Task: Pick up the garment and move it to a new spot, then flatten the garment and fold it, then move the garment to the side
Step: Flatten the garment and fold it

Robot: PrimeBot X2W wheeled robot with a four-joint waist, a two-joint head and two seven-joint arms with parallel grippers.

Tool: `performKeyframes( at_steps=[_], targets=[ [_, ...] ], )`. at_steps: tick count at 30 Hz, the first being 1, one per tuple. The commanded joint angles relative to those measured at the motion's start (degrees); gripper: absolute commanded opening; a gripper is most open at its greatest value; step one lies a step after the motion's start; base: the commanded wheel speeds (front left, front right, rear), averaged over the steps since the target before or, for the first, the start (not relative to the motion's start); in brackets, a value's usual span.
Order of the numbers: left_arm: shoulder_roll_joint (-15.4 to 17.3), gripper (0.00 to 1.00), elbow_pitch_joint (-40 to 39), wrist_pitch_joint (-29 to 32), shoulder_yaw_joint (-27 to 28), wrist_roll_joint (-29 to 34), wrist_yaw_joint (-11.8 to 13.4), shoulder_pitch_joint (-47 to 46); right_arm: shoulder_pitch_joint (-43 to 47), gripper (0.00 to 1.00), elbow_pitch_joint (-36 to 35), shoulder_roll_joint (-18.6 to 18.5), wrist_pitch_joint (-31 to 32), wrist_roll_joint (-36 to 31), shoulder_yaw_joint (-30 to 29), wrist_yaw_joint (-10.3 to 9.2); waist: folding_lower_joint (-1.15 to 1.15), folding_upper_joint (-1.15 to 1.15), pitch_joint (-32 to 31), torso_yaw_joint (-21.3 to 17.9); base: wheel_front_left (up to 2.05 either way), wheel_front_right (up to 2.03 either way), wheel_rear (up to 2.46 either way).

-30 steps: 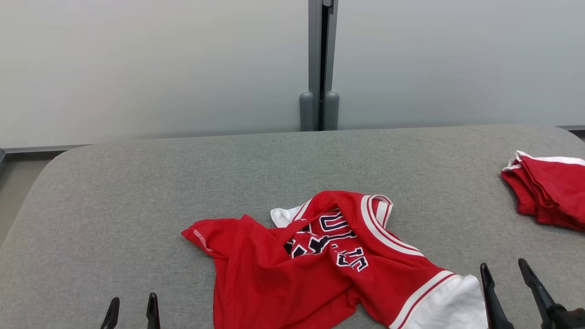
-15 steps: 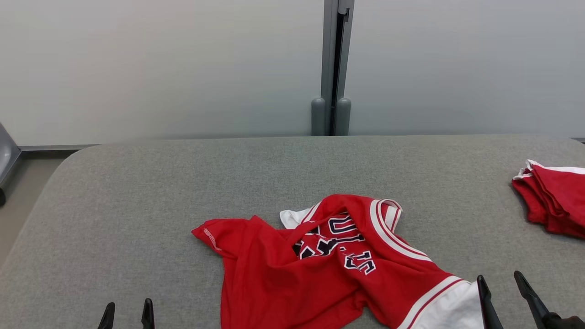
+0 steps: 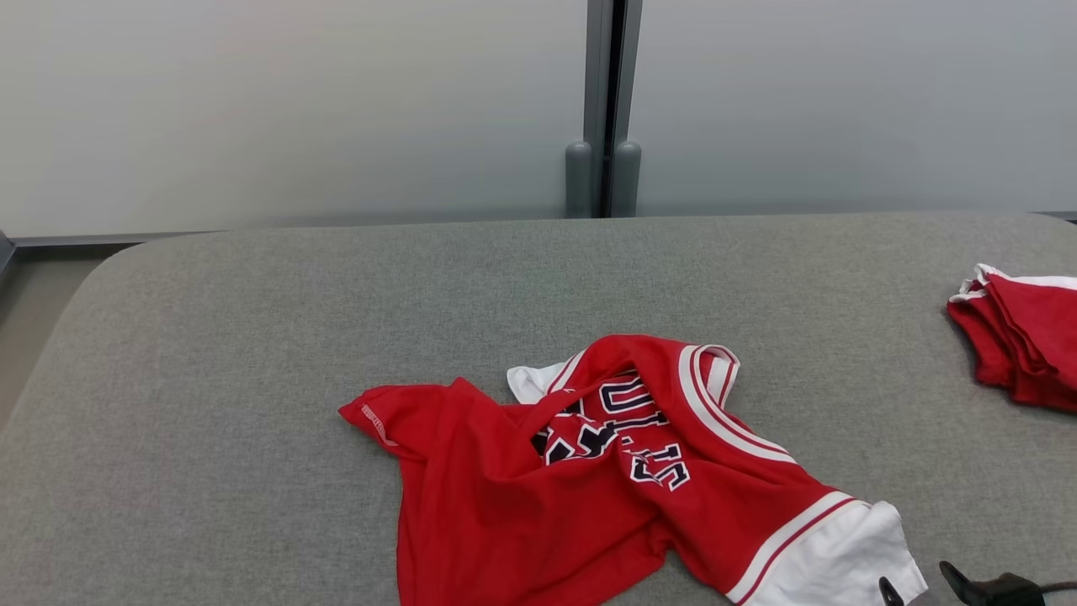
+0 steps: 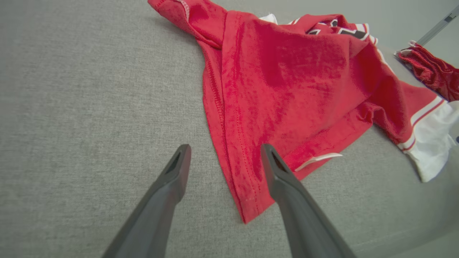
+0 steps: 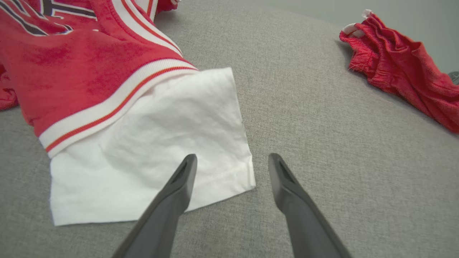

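Garment (image 3: 505, 513), a red jersey with white-and-red trim, dark block lettering (image 3: 614, 429) and white sleeves, lies crumpled on the grey padded table (image 3: 210, 337), on the table's near half and a little right of its middle. One red corner sticks out toward the table's left side, while a white sleeve (image 5: 150, 143) lies flat toward the table's near right corner. At the table's right edge, well apart from the jersey, sits a folded red pile (image 3: 1018, 345) with a white edge showing. Behind the table's far edge a grey post (image 3: 604, 109) rises between two pale wall panels (image 3: 252, 109). The left gripper (image 4: 225, 147) is over the table's near part with its fingers spread wide and nothing clasped between them; in the left wrist view the jersey's stitched hem corner (image 4: 247, 211) appears in the gap, and one finger crosses the red cloth. Whether that finger touches the cloth cannot be told. The right gripper (image 5: 232, 157) is over the table's near right part, its fingers likewise parted and empty, one over the white sleeve's cuff and the other over bare grey surface just beside it.
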Motion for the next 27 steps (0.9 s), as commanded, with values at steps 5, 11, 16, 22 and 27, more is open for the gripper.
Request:
performKeyframes(
  at_steps=[5, 11, 16, 22, 27],
  targets=[
    [0.25, 1.00, -1.49, 6.92, -1.96, -2.05, 0.00, -0.63, -3.42, 1.00, 3.10, -1.94, 4.81, 0.07, -0.29, -0.01, 0.00, 0.00, 2.88, -0.09, 0.00, 0.00, 0.00],
    [1.03, 1.00, -1.65, 10.37, -3.43, -1.99, 0.22, -1.09, -5.23, 1.00, 5.53, -1.33, 7.43, 0.22, 0.61, -0.01, 0.00, 0.00, 4.78, 0.38, 0.00, 0.00, 0.00],
    [1.23, 1.00, -1.43, 11.67, -4.86, -1.73, 0.20, -1.53, -6.27, 1.00, 6.68, -1.13, 8.39, 0.71, 2.10, -0.01, 0.00, 0.00, 6.21, 0.39, 0.00, 0.00, 0.00],
    [1.27, 0.00, -1.61, 12.24, -6.52, -2.48, -0.19, -2.35, -6.99, 0.00, 7.67, -0.83, 9.81, 3.15, 4.66, -0.01, 0.00, 0.00, 7.13, 0.17, 0.00, 0.00, 0.00],
    [1.79, 0.00, -4.33, 13.06, -6.92, -4.94, -0.59, -1.50, -6.16, 0.00, 3.01, -1.11, 9.81, 9.48, 5.32, -0.01, 0.00, 0.00, 6.74, -0.07, 0.00, 0.00, 0.00]
  ],
)
